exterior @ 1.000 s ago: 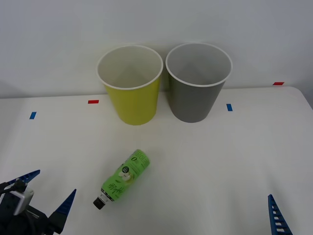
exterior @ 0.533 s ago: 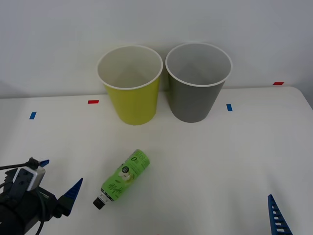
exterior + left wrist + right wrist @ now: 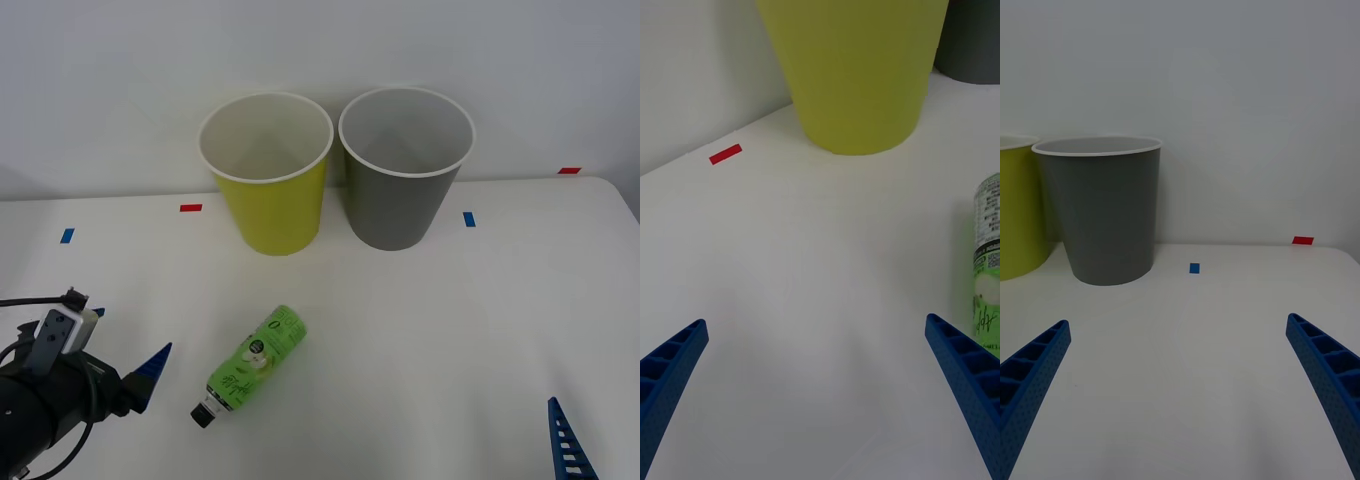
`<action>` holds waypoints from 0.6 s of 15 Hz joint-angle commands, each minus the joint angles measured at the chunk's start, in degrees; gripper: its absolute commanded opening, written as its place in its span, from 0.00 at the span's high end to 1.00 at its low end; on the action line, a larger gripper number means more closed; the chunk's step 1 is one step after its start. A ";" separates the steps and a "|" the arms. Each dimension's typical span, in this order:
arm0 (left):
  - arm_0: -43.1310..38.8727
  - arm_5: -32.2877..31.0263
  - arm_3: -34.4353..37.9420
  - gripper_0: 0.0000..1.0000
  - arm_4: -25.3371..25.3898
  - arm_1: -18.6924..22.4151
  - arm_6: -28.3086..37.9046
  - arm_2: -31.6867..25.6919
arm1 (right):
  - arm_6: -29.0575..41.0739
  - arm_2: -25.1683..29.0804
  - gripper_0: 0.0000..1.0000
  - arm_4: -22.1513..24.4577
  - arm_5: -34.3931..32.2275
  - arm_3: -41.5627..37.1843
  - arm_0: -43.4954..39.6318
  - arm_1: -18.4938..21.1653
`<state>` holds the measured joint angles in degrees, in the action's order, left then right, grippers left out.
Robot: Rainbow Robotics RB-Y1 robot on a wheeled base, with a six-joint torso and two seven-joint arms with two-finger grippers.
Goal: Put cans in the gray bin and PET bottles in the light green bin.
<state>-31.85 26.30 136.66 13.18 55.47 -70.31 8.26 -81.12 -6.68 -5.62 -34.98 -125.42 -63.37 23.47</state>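
The PET bottle [image 3: 255, 363], green-labelled with a black cap, lies on its side on the white table, cap toward me. It also shows at the edge of the left wrist view [image 3: 986, 255]. My left gripper [image 3: 124, 340] hovers open just left of the bottle, its own view showing nothing between its fingers [image 3: 814, 324]. The light green bin [image 3: 268, 190] [image 3: 857, 67] and the gray bin [image 3: 402, 190] [image 3: 1105, 210] stand upright side by side at the back. My right gripper [image 3: 1178, 322] is open at the front right, one finger [image 3: 563, 440] showing. Cans are out of view.
Small red tape marks [image 3: 190, 208] [image 3: 568, 171] and blue tape marks [image 3: 66, 236] [image 3: 468, 219] lie on the table [image 3: 450, 320]. A white wall rises right behind the bins. The table's right edge curves off near the red mark.
My left gripper has moved forward and a little to the right, closer to the bottle. The bottle, both bins and the right gripper have not moved.
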 commanded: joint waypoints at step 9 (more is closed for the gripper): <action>18.14 28.10 2.47 0.00 24.61 4.12 -9.59 0.09 | 0.00 0.00 0.00 0.00 0.00 0.00 0.00 0.00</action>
<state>-16.03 50.97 138.45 35.04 59.58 -79.00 8.35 -81.12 -6.68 -5.62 -34.98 -125.42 -63.37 23.47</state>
